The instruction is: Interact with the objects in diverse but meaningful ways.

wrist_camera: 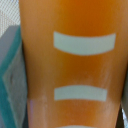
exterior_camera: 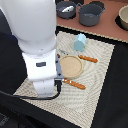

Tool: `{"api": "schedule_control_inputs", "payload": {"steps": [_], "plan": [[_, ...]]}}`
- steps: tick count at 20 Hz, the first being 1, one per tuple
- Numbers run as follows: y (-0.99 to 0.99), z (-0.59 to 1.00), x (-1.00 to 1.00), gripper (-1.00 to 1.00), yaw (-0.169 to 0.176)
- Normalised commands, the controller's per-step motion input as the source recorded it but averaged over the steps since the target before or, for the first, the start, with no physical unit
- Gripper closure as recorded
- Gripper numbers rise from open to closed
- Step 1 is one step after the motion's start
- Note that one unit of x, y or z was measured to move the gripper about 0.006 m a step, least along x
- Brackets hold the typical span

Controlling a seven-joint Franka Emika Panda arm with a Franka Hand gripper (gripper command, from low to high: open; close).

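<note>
Presently:
- One bread loaf [wrist_camera: 70, 65], orange with pale scores, fills the wrist view.
- One pale blue block [exterior_camera: 80, 42] stands on the mat [exterior_camera: 100, 90].
- Two grey pots [exterior_camera: 90, 14] sit behind.
- Gripper at the end of the arm [exterior_camera: 35, 40]: it grasps the bread loaf.

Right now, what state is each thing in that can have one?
bread loaf: close up, fills the wrist view, scored side to camera.
pale blue carton block: on the mat, clear of the arm.
plate: nothing on it.
grey pot: uncovered.
pincer: closed on the bread loaf.
</note>
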Motion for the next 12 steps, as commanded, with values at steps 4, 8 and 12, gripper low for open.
{"api": "schedule_control_inputs", "payload": {"steps": [4, 8, 12], "plan": [[0.26, 0.12, -0.56, 1.00, 0.000], [0.28, 0.11, -0.56, 1.00, 0.000], [0.26, 0.09, -0.49, 1.00, 0.000]]}}
